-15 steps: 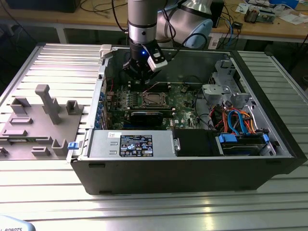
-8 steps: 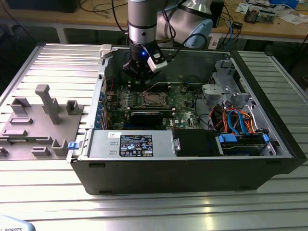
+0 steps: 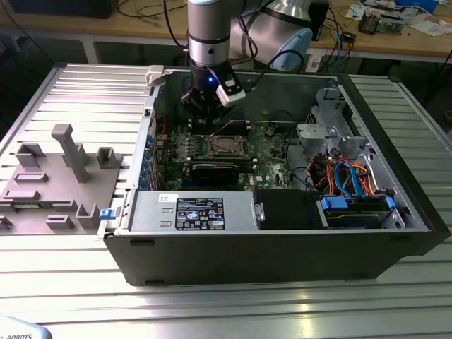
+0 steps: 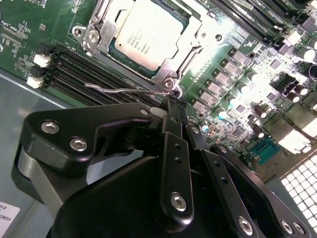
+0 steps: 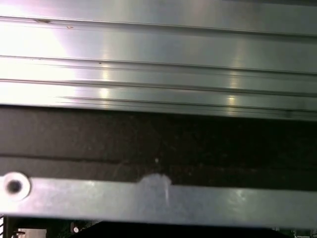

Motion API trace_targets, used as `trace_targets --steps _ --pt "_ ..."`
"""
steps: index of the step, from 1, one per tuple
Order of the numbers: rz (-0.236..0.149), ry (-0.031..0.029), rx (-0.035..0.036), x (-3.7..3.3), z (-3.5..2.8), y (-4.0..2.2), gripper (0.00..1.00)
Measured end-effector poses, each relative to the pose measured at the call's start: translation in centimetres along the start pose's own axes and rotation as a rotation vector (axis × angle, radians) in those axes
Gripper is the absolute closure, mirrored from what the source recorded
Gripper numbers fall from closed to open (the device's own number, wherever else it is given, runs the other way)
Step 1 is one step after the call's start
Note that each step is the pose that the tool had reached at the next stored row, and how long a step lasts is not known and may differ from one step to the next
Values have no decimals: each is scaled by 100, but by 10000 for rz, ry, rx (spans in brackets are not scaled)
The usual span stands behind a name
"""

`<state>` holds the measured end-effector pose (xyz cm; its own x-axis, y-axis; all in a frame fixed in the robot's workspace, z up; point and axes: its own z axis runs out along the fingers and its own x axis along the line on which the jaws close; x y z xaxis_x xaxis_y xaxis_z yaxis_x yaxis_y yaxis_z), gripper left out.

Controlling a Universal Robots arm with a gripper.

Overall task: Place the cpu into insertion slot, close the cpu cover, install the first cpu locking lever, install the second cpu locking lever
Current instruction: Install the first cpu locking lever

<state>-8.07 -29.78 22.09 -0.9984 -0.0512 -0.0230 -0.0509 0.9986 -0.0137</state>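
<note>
One lever (image 4: 130,89) to seat: cpu (image 4: 148,30) under closed cpu cover (image 4: 171,74), jaws clenched beside wire; press squarely, avoiding slip.

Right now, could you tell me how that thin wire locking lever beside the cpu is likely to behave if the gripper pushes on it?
The locking lever is a slim bent metal wire, so it will probably flex and spring back rather than stay rigid. Its smooth shiny surface may let the gripper slide off. It looks anchored near the cpu cover, so it should pivot there, not shift freely.
</note>
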Motion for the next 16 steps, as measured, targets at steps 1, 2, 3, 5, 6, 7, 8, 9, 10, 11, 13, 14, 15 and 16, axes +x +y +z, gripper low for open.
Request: trace_targets --steps 1,2,3,5,6,7,8,9,10,11,13,14,15,16 --pt "0 0 0 0 3 0 89" --pt "0 0 0 0 6 0 89" --pt "0 -1 0 0 11 0 89" --pt "0 0 0 0 22 1 89" --pt "-1 -1 0 -1 32 3 89" --pt "0 0 0 -1 39 5 89" --pt "-1 1 1 -3 43 7 89" --pt "2 0 0 -13 52 15 89" --pt "0 -1 -1 -24 57 23 89" --pt "0 0 0 -34 60 31 89" --pt "0 0 0 -53 67 43 89" --pt "0 0 1 -67 73 48 89" --pt "0 -1 -1 -74 76 50 89" --pt "0 -1 0 -93 82 50 89"
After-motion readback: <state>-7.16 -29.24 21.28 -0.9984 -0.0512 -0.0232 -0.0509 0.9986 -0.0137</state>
